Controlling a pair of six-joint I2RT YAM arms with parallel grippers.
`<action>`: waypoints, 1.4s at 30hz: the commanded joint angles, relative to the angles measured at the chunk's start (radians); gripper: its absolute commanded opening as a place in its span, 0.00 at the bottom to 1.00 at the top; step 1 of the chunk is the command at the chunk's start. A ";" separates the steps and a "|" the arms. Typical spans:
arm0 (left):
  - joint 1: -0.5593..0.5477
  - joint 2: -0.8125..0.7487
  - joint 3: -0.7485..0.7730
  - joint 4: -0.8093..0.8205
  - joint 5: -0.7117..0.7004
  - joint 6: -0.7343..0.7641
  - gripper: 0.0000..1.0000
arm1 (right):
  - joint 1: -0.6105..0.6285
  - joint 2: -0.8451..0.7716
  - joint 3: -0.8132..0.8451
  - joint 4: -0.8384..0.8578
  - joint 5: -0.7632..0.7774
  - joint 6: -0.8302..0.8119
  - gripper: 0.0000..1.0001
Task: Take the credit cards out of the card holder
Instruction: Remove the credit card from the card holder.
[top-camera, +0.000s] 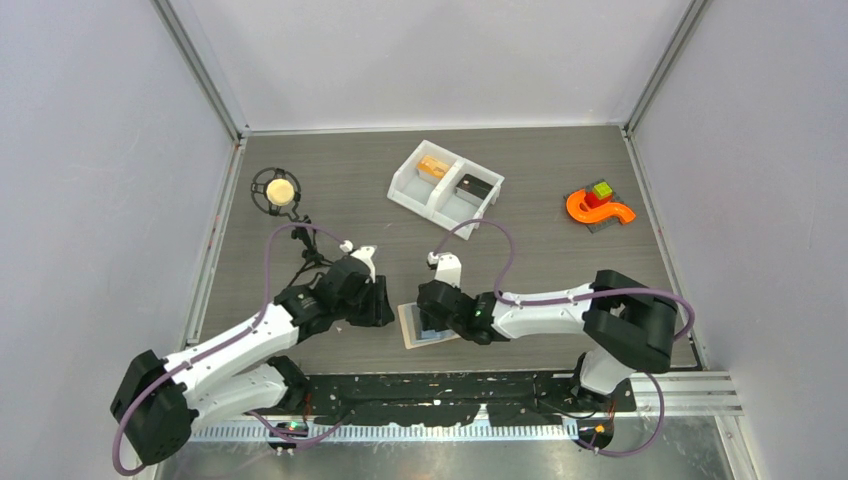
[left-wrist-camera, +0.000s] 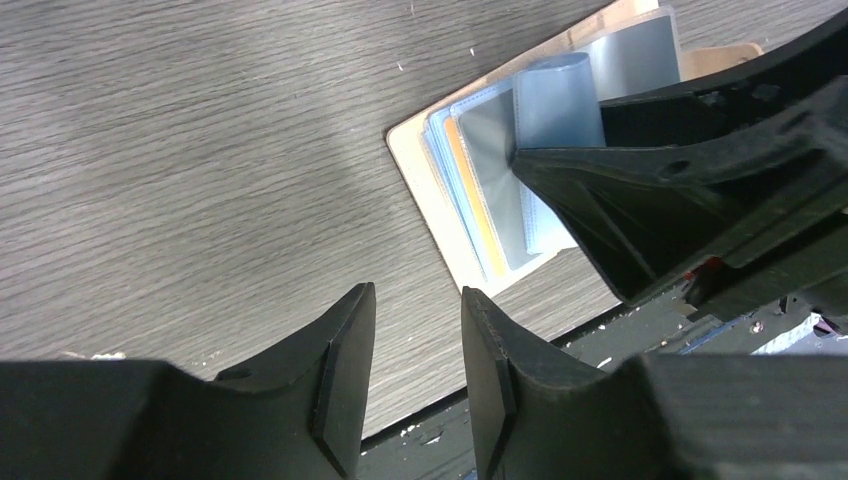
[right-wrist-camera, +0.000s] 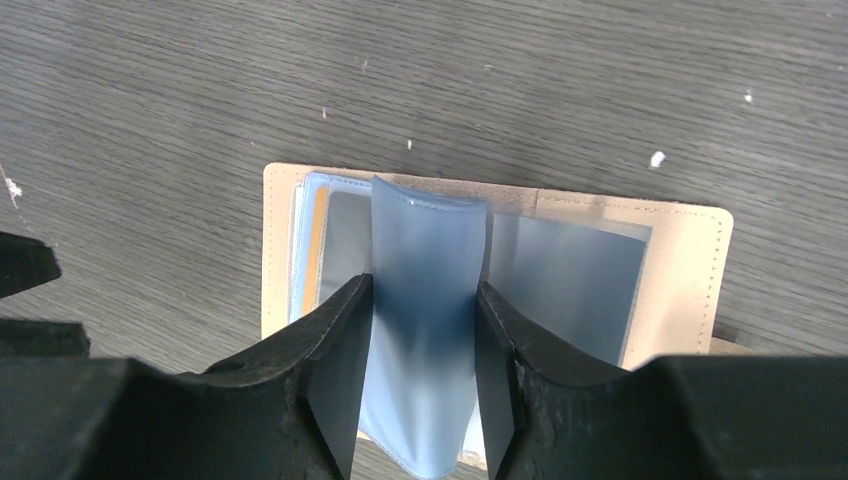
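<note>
The beige card holder (top-camera: 409, 328) (right-wrist-camera: 690, 262) (left-wrist-camera: 424, 188) lies open on the table near the front edge. Its light blue clear sleeves are fanned out. An orange credit card (right-wrist-camera: 318, 240) (left-wrist-camera: 468, 185) shows edge-on in the left sleeves. My right gripper (right-wrist-camera: 422, 285) (top-camera: 433, 322) is over the holder, its jaws pressed against a bowed blue sleeve (right-wrist-camera: 428, 250) that arches up between them. My left gripper (left-wrist-camera: 417, 291) (top-camera: 384, 306) hangs just left of the holder, open with only bare table between its fingers. An orange-tan card (top-camera: 433, 166) and a dark card (top-camera: 474, 186) lie in the white bin.
The white two-compartment bin (top-camera: 404, 190) stands behind the holder at mid-table. An orange curved toy with coloured blocks (top-camera: 598, 208) sits at the back right. A black ring stand with a beige ball (top-camera: 279, 190) is at the back left. The black front rail (left-wrist-camera: 640, 330) runs close in front of the holder.
</note>
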 joint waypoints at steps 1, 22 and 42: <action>0.005 0.052 0.044 0.107 0.031 -0.010 0.37 | -0.036 -0.077 -0.099 0.219 -0.051 0.010 0.38; 0.005 0.356 0.215 0.219 0.072 0.001 0.29 | -0.162 -0.122 -0.317 0.622 -0.311 0.027 0.36; 0.005 0.517 0.312 0.032 -0.082 -0.005 0.22 | -0.175 -0.105 -0.327 0.632 -0.324 0.035 0.35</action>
